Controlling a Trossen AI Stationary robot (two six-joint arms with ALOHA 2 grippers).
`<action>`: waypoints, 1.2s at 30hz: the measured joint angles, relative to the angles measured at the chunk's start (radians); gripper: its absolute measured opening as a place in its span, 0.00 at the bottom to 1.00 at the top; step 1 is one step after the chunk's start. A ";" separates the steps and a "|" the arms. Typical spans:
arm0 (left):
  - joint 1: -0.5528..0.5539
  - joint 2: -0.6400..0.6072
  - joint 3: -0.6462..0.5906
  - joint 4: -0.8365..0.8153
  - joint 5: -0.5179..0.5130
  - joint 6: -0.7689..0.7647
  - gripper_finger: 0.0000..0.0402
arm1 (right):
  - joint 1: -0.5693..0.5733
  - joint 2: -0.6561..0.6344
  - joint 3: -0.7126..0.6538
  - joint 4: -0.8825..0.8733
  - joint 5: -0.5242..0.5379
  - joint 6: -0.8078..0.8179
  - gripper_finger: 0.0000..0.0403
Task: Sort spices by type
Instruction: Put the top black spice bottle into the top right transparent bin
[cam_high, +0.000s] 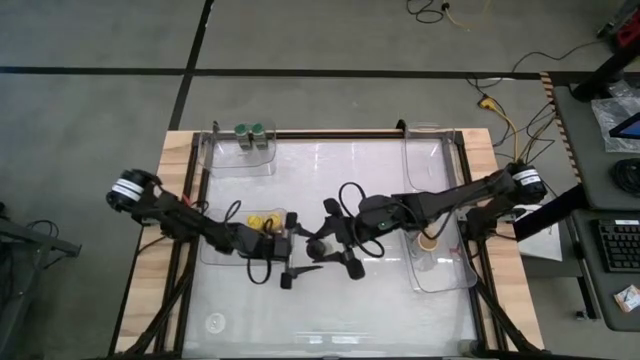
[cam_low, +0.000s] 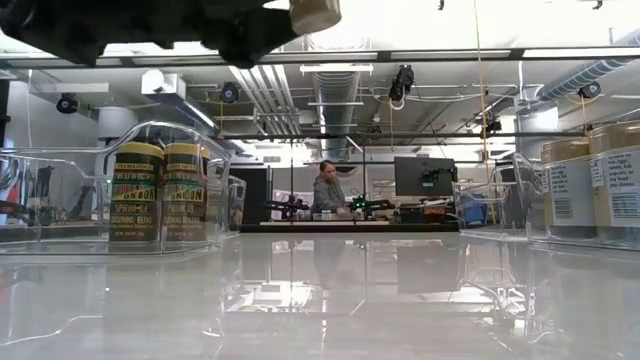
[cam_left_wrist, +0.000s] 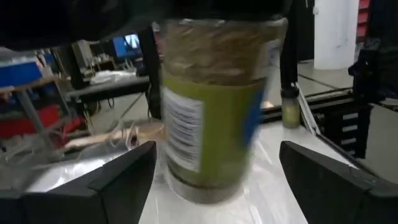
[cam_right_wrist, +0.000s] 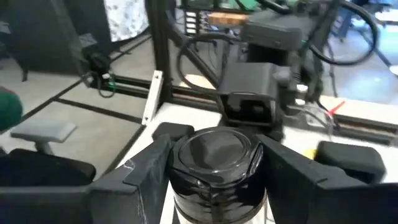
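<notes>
The floor (cam_high: 100, 100) is grey, with dark lines across it. Far behind, a person (cam_low: 327, 190) sits at a desk (cam_low: 350, 226) under ceiling pipes (cam_low: 330, 95).

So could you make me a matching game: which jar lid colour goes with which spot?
Jars:
1. green-lidded jars
2. yellow-lidded jars
3. tan-lidded jar
4. black-lidded jar

Places:
A. gripped by the right gripper
B. right-side tray
C. corner tray, upper left in the high view
D. left-side tray

Pairs: 1-C, 2-D, 3-B, 4-A
</notes>
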 joint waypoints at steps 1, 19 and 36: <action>-0.001 0.011 0.007 0.012 0.000 0.009 0.81 | 0.004 0.000 0.000 0.005 -0.005 -0.006 0.51; 0.002 0.044 0.062 0.040 0.002 0.087 0.63 | 0.021 -0.003 0.000 0.030 -0.004 -0.030 0.52; 0.002 0.042 0.009 -0.004 -0.082 0.012 0.29 | 0.022 -0.003 0.066 -0.194 0.073 0.007 0.73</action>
